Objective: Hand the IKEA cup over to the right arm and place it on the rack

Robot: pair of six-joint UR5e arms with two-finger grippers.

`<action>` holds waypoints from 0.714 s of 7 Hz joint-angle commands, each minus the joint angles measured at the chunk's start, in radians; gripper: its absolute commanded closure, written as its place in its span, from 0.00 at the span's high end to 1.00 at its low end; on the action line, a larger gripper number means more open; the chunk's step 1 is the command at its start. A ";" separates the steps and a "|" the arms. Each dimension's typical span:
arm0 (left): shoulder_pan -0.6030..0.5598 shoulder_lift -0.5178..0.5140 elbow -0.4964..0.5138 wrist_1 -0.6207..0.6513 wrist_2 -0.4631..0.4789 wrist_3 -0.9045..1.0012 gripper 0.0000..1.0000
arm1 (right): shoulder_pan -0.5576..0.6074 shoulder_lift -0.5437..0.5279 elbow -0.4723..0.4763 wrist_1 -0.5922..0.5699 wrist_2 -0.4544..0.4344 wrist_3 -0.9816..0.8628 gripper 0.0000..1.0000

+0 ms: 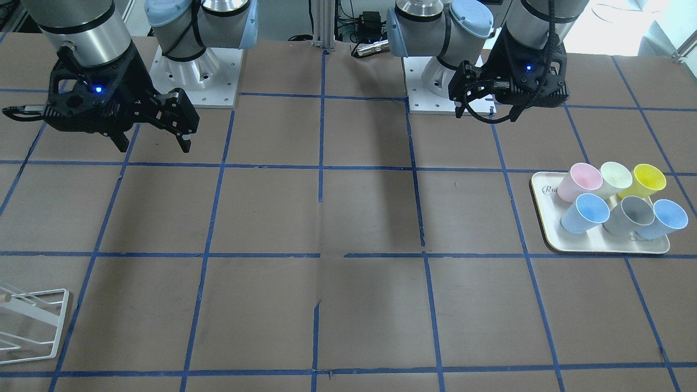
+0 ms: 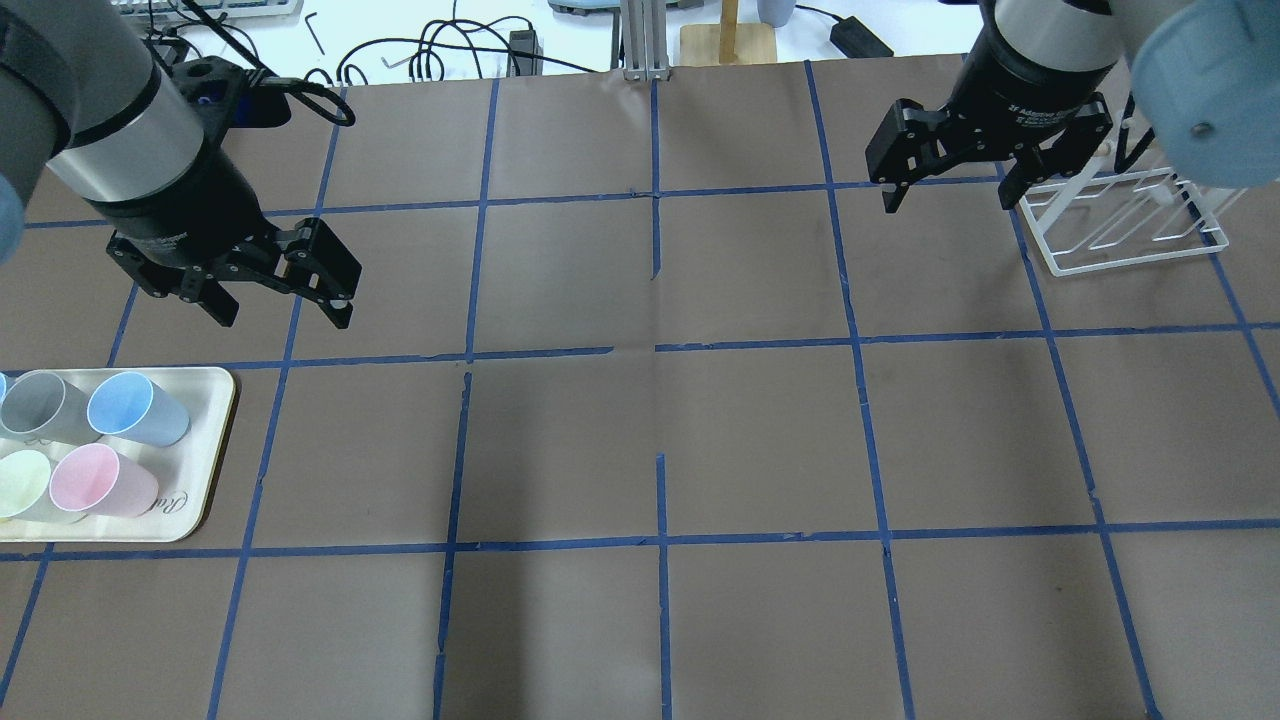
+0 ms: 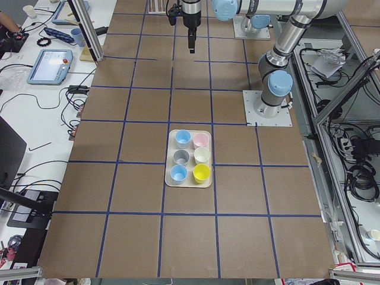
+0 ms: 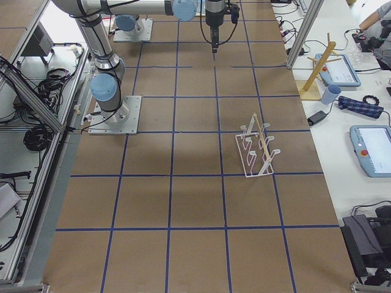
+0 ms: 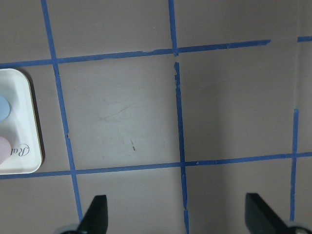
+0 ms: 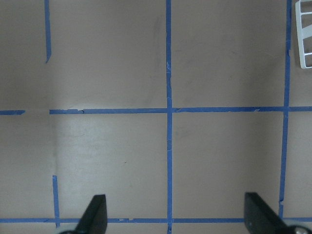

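Note:
Two pale blue IKEA cups [image 1: 585, 212] [image 1: 661, 218] stand on a cream tray [image 1: 550, 239] with other cups. One blue cup shows in the overhead view [image 2: 135, 408]. My left gripper [image 2: 280, 295] hangs open and empty above the table, beyond the tray; its wrist view shows the fingertips [image 5: 97, 214] wide apart. My right gripper [image 2: 945, 190] hangs open and empty just left of the white wire rack [image 2: 1120, 220]. The rack also shows in the front view [image 1: 32, 321] and in the right side view [image 4: 256, 149].
The tray [image 2: 205, 450] also holds a grey cup [image 2: 45, 405], a pink cup [image 2: 100, 480], a pale green cup [image 2: 25, 485] and a yellow cup [image 1: 645, 179]. Blue tape lines grid the brown table. Cables and devices lie past the far edge.

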 commanded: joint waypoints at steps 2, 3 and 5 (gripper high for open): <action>0.009 -0.016 -0.003 0.013 -0.004 0.028 1.00 | 0.000 -0.002 0.009 -0.010 0.000 0.000 1.00; 0.026 -0.016 -0.006 0.013 -0.004 0.033 1.00 | 0.000 -0.002 0.009 -0.010 0.000 0.000 1.00; 0.139 -0.023 -0.006 0.013 -0.005 0.166 1.00 | 0.000 -0.002 0.009 -0.010 0.000 0.000 1.00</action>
